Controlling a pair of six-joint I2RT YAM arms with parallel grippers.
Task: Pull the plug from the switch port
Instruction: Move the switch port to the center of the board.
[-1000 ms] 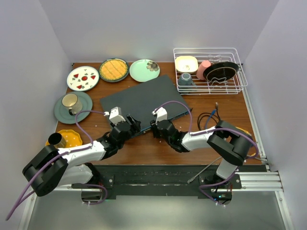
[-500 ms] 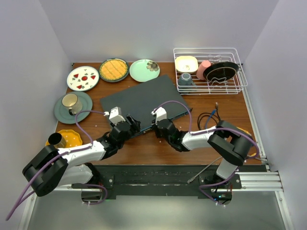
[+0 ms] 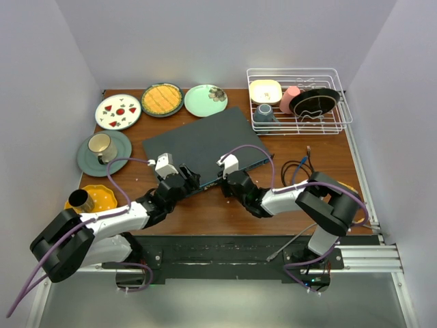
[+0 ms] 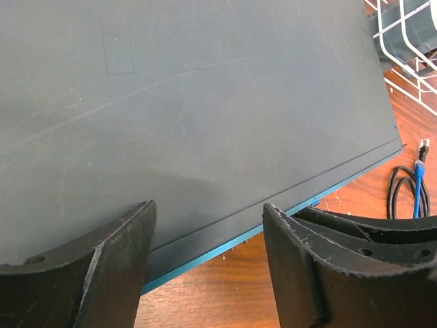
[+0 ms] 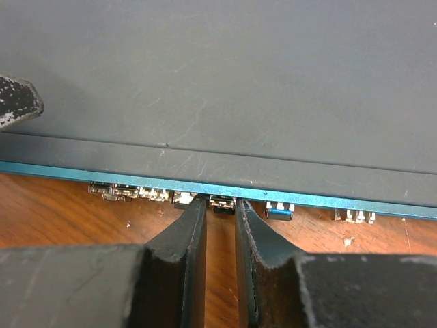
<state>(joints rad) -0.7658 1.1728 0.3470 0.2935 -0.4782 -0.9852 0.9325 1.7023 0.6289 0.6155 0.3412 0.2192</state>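
The switch (image 3: 205,140) lies flat and askew at the middle of the bench (image 3: 205,213), its blue front edge facing the arms. The right tool (image 5: 220,212) meets that edge with its jaws drawn close about a small dark plug (image 5: 222,203). It appears to pinch the plug, though the contact is hard to confirm at this angle. The left tool (image 4: 208,207) stands with its jaws apart over the near part of the switch's top, holding nothing. The plug sits in its port, so the approach and closing are done and the pull itself is left. At the far right, a wire rack (image 3: 300,130) holds a cream dish (image 3: 265,90), a pink cup (image 3: 290,98), a grey cup (image 3: 266,111) and a black plate (image 3: 314,101). At the left, a saucer (image 3: 119,158) carries a mug (image 3: 101,145).
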